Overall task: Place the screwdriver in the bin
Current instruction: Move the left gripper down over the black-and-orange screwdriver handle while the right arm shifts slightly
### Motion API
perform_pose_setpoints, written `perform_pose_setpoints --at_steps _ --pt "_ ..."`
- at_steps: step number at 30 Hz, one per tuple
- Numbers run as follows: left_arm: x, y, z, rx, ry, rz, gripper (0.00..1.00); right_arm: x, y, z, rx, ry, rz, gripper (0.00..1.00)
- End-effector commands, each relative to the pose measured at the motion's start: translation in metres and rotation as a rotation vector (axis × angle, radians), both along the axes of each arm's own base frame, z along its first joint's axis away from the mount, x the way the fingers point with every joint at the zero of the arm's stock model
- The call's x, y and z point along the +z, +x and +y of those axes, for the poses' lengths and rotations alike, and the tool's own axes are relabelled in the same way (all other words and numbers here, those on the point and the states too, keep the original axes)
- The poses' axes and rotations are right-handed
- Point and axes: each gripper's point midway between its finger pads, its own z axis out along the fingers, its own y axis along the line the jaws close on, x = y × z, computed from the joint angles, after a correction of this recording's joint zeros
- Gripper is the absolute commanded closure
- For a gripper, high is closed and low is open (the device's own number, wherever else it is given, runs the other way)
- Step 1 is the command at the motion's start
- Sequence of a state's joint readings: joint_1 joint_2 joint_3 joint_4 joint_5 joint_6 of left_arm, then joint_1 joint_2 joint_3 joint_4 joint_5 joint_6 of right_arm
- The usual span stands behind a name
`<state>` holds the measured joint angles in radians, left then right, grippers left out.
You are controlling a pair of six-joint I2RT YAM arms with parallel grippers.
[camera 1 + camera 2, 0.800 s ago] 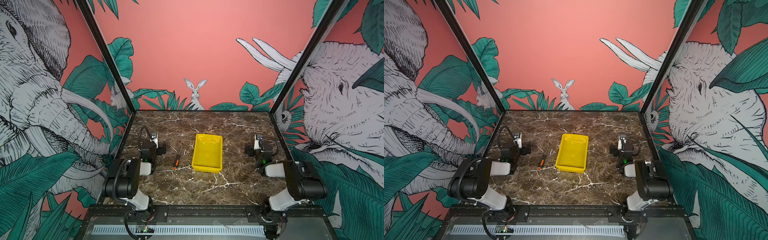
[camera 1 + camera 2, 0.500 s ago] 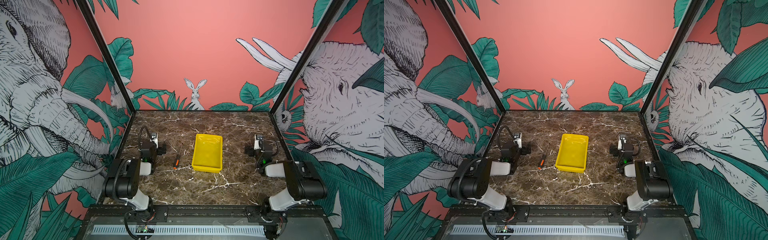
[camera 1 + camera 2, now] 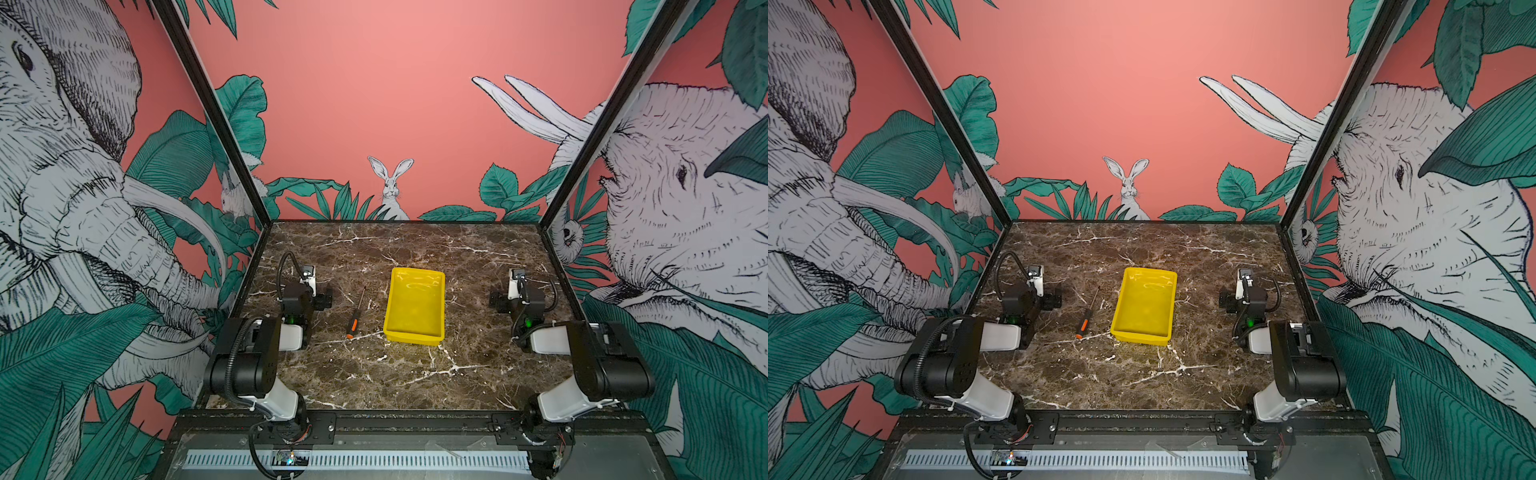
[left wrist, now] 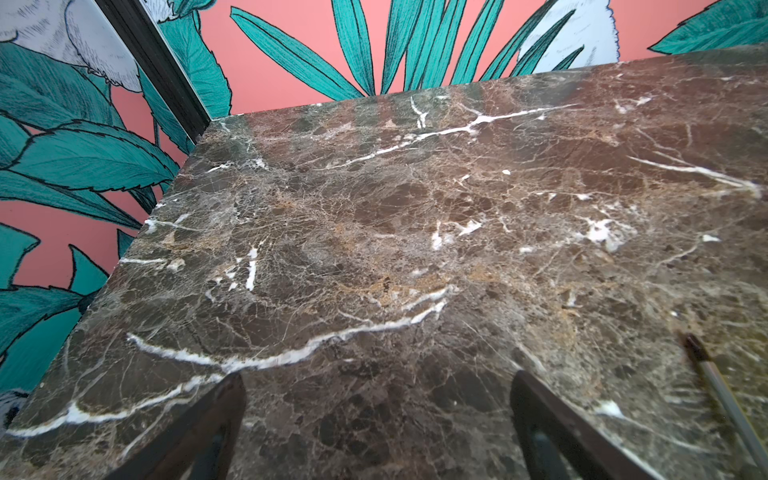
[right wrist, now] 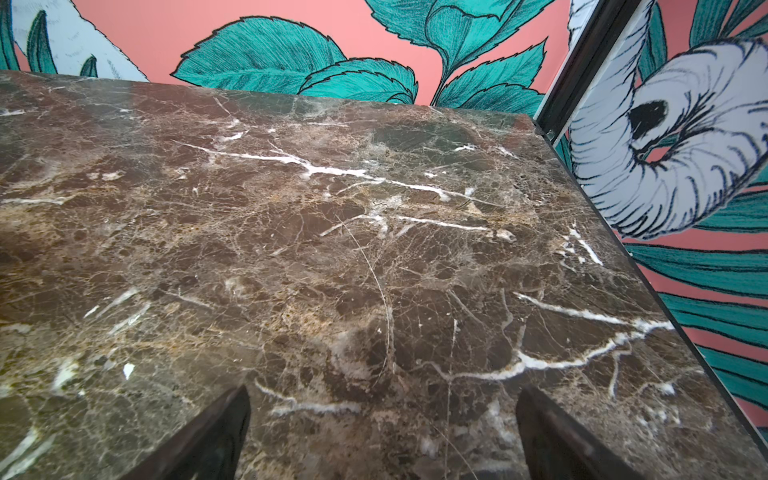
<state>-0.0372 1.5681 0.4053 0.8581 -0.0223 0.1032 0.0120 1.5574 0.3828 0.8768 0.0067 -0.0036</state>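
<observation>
Marble table (image 3: 374,374) holds the untouched screwdriver (image 3: 357,312) just left of the empty bin (image 3: 412,337); left gripper (image 4: 376,386) and right gripper (image 5: 382,395) spread wide, holding nothing.

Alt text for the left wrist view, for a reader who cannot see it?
The left gripper hangs open over the brown marble table, with nothing between its jaws. The thin shaft of the screwdriver lies on the marble off to one side, outside the jaws.

screwdriver (image 3: 1087,316) — flat on table (image 3: 1100,374) | just beside bin (image 3: 1140,336), not touching
</observation>
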Motion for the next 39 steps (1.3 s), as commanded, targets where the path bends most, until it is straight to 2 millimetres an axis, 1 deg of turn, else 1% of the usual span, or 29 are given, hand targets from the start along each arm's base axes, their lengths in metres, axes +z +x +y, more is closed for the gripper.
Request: perform_pose_setpoints --at_steps 1,5,6,7,8,9,10,11,13,15,17,19,20,21,22,24,26,30,33,36,39 --pt "0.01 0.004 -0.001 -0.007 0.007 -0.025 0.0 0.013 0.006 -0.001 -0.004 0.002 -0.046 0.01" --pt "0.012 0.004 -0.001 -0.008 0.009 -0.031 0.0 0.014 0.006 -0.001 -0.006 0.003 -0.046 0.01" --pt "0.019 0.007 0.003 0.016 0.017 -0.053 0.0 0.014 0.005 -0.003 -0.017 0.003 -0.049 0.01" --pt "0.024 0.005 0.008 0.048 0.025 -0.03 0.0 0.014 0.004 -0.007 -0.043 0.001 -0.053 0.01" --pt "0.033 0.005 0.011 0.079 0.035 -0.006 0.0 0.015 0.003 -0.014 -0.081 0.0 -0.059 0.01" --pt "0.047 0.003 0.017 0.12 0.034 0.026 0.0 0.016 0.0 -0.019 -0.116 0.001 -0.073 0.01" --pt "0.066 0.0 0.024 0.181 0.002 0.034 0.0 0.02 -0.003 -0.02 -0.124 0.005 -0.09 0.01" --pt "0.082 -0.002 0.029 0.223 -0.023 0.033 0.0 0.023 -0.006 -0.019 -0.114 0.006 -0.105 0.01" --pt "0.121 -0.008 0.031 0.262 -0.09 0.012 0.0 0.037 -0.01 -0.014 -0.083 0.007 -0.137 0.01" --pt "0.147 -0.017 0.032 0.297 -0.153 0.034 0.0 0.052 -0.013 -0.01 -0.06 0.007 -0.13 0.01" --pt "0.166 -0.026 0.028 0.292 -0.189 0.062 0.0 0.068 -0.018 -0.01 -0.08 0.057 -0.073 0.01" --pt "0.177 -0.035 0.019 0.25 -0.225 0.098 0.0 0.09 -0.025 -0.009 -0.096 0.105 -0.023 0.01" --pt "0.18 -0.038 0.013 0.223 -0.248 0.112 0.0 0.104 -0.028 -0.007 -0.098 0.135 -0.012 0.01" --pt "0.18 -0.043 0.007 0.2 -0.275 0.138 0.0 0.116 -0.032 -0.005 -0.097 0.163 0.005 0.01" --pt "0.179 -0.046 0.002 0.181 -0.294 0.158 0.0 0.123 -0.037 -0.002 -0.094 0.188 0.026 0.01" --pt "0.166 -0.057 -0.006 0.166 -0.331 0.249 0.0 0.137 -0.046 0.004 -0.086 0.251 0.067 0.01" --pt "0.151 -0.066 -0.016 0.14 -0.347 0.334 0.0 0.134 -0.058 0.012 -0.072 0.305 0.142 0.01" --pt "0.123 -0.085 -0.035 0.116 -0.378 0.492 0.0 0.114 -0.079 0.043 0.05 0.41 0.322 0.01" --pt "0.11 -0.096 -0.056 0.073 -0.341 0.573 0.0 0.099 -0.091 0.053 0.078 0.441 0.408 0.01" --pt "0.091 -0.106 -0.074 0.036 -0.279 0.641 0.0 0.098 -0.101 0.059 0.116 0.442 0.43 0.01" --pt "0.065 -0.114 -0.081 0.041 -0.28 0.717 0.0 0.102 -0.112 0.065 0.165 0.429 0.438 0.01"
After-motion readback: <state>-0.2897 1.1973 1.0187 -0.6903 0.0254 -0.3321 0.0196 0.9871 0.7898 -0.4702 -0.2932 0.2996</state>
